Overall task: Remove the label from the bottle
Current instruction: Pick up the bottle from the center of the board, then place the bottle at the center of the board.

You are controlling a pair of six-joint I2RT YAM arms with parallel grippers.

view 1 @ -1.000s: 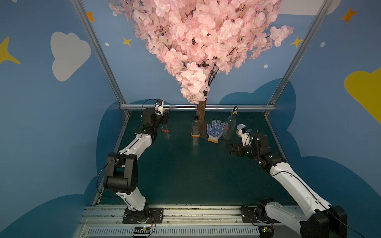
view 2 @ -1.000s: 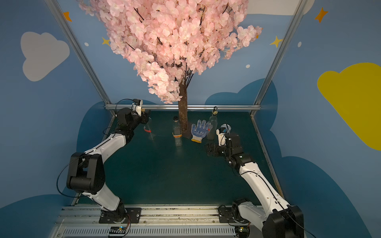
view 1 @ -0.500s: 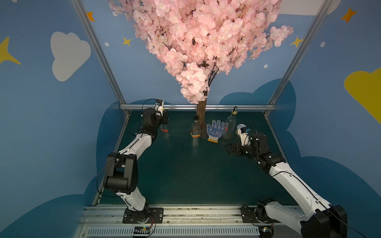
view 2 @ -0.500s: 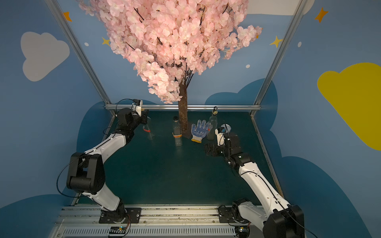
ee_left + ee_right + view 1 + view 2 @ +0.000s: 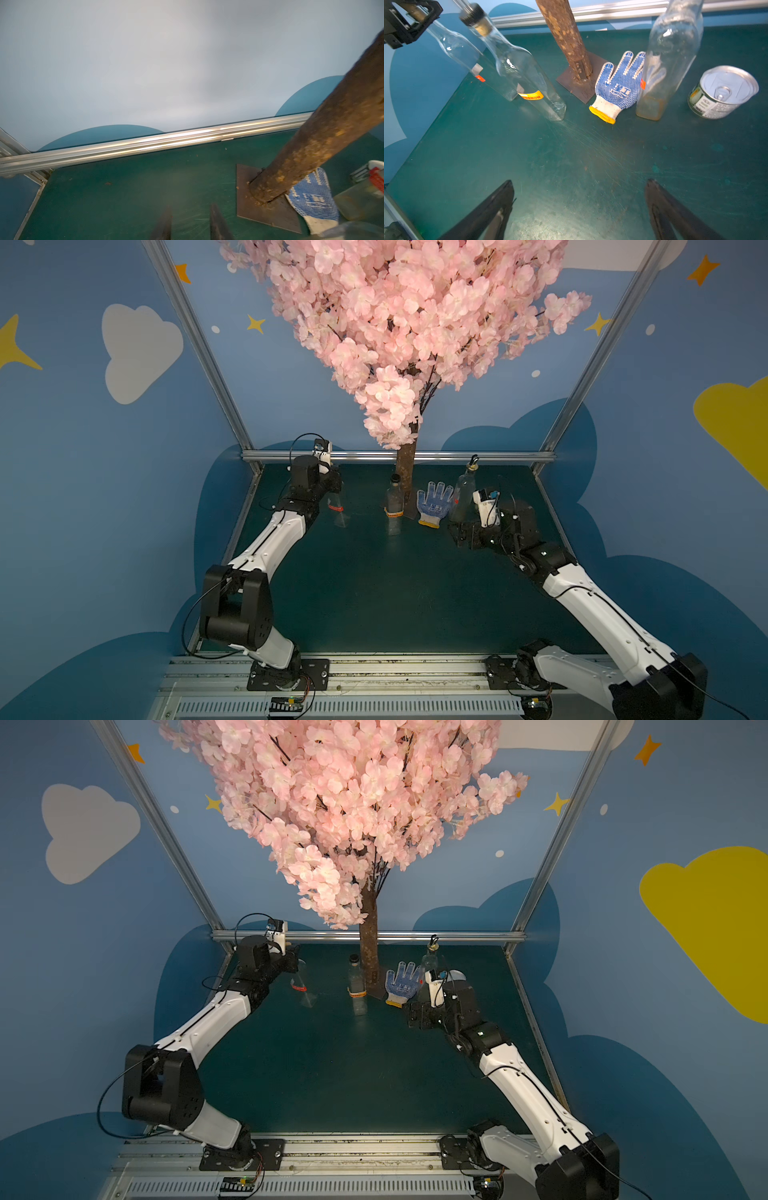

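A clear glass bottle [image 5: 338, 510] with a small red label [image 5: 480, 78] stands at the far left of the green table, its base on the surface. My left gripper [image 5: 336, 486] is shut round its neck; the right wrist view shows that grip on the bottle [image 5: 467, 56] from the side. In the left wrist view the left gripper [image 5: 191, 209] shows only two dark fingertips a little apart, and the neck is out of frame. My right gripper [image 5: 579, 182] stands wide open and empty above bare table, in front of the glove, as both top views [image 5: 455, 531] [image 5: 411, 1015] show.
A second clear bottle [image 5: 525, 74] with an orange label [image 5: 531, 96] stands beside the tree trunk [image 5: 566, 35] and its base plate. A blue-dotted glove [image 5: 618, 87], a third bottle [image 5: 668, 54] and a tin can [image 5: 722, 91] lie to the right. A metal rail bounds the far edge.
My left gripper has closed onto the bottle's neck; a second ago its jaws stood partly open. The right arm has edged slightly towards the bottles, jaws still wide.
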